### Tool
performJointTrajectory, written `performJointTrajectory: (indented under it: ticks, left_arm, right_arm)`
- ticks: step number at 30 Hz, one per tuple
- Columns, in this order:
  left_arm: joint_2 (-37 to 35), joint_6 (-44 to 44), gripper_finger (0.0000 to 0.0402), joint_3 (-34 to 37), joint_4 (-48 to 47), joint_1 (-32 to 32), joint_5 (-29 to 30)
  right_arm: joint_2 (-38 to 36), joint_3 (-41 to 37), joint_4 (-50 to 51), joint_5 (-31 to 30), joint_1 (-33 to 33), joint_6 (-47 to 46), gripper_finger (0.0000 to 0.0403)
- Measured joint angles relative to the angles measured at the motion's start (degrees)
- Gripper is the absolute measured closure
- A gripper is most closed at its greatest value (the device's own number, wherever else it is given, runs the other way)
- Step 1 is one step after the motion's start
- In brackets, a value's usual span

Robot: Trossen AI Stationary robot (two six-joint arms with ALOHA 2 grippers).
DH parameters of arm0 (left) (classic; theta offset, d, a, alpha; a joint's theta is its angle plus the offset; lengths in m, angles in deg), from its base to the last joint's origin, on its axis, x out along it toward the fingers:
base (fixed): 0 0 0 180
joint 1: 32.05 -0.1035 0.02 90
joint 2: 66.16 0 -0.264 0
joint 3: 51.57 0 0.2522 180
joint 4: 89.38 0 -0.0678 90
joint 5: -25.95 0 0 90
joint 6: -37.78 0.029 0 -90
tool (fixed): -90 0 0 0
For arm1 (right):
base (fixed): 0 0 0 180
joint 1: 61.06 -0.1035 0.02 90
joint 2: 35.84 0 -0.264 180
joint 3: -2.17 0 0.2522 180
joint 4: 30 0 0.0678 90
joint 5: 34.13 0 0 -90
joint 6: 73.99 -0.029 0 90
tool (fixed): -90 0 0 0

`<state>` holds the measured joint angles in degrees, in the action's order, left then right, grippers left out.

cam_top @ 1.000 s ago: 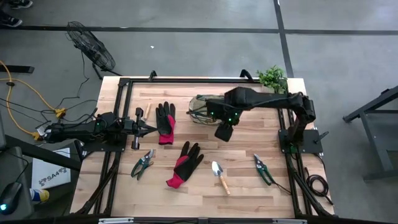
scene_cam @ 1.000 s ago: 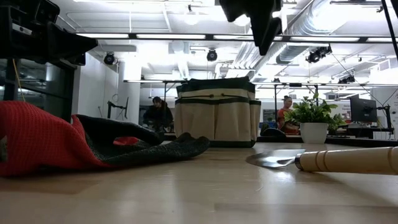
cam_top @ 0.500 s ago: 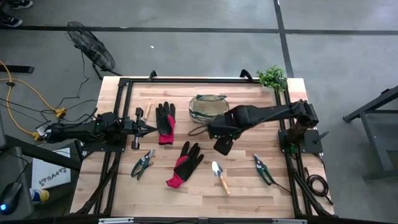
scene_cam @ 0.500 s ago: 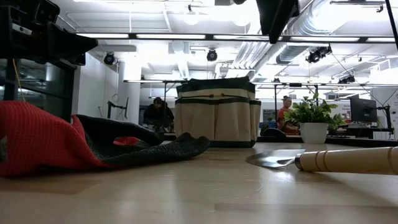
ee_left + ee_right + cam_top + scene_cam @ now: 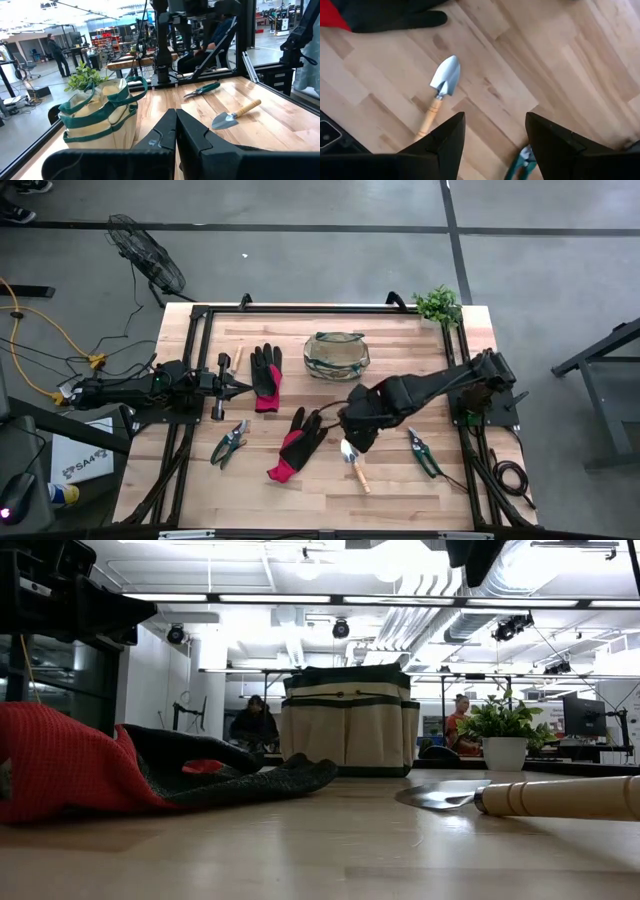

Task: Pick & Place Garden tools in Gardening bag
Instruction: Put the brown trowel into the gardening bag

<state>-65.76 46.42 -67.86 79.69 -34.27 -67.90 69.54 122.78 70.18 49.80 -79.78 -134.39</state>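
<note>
Tools lie scattered over the wooden desk, seen from above with the gardening bag standing near its middle toward twelve o'clock, mouth up and loop handles showing. The right gripper hangs over the desk toward five o'clock of the bag, its jaws spread apart and holding nothing; in the right wrist view the two dark fingers frame bare wood, with the trowel lying flat just beyond them, silver blade away from the camera and wooden handle toward it. In the high view that trowel lies at six o'clock of the right gripper. One black-and-red glove lies at nine o'clock of the gripper, close beside it, and a second glove lies at ten o'clock, nearer the desk's left side. Green-handled pruners lie at four o'clock of the right gripper, and another pair of pruners lies at nine o'clock of the first glove. The left gripper waits at the desk's nine o'clock edge, jaws pressed together and empty, just beside the second glove. A potted plant stands at the desk's one o'clock corner.
</note>
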Motion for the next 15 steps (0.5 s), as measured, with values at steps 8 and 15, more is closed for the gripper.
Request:
performJointTrajectory:
  ticks: [8, 15]
  left_arm:
    - [0.0, 0.0, 0.04, 0.0, -0.02, 0.0, -0.04]
    - [-0.02, 0.0, 0.04, 0.0, -0.02, -0.02, -0.02]
  right_arm:
    - [2.72, -0.02, -1.57, 0.21, -3.42, -5.64, 0.0201]
    - [5.66, -0.02, -2.27, 0.46, -4.57, -7.29, 0.0201]
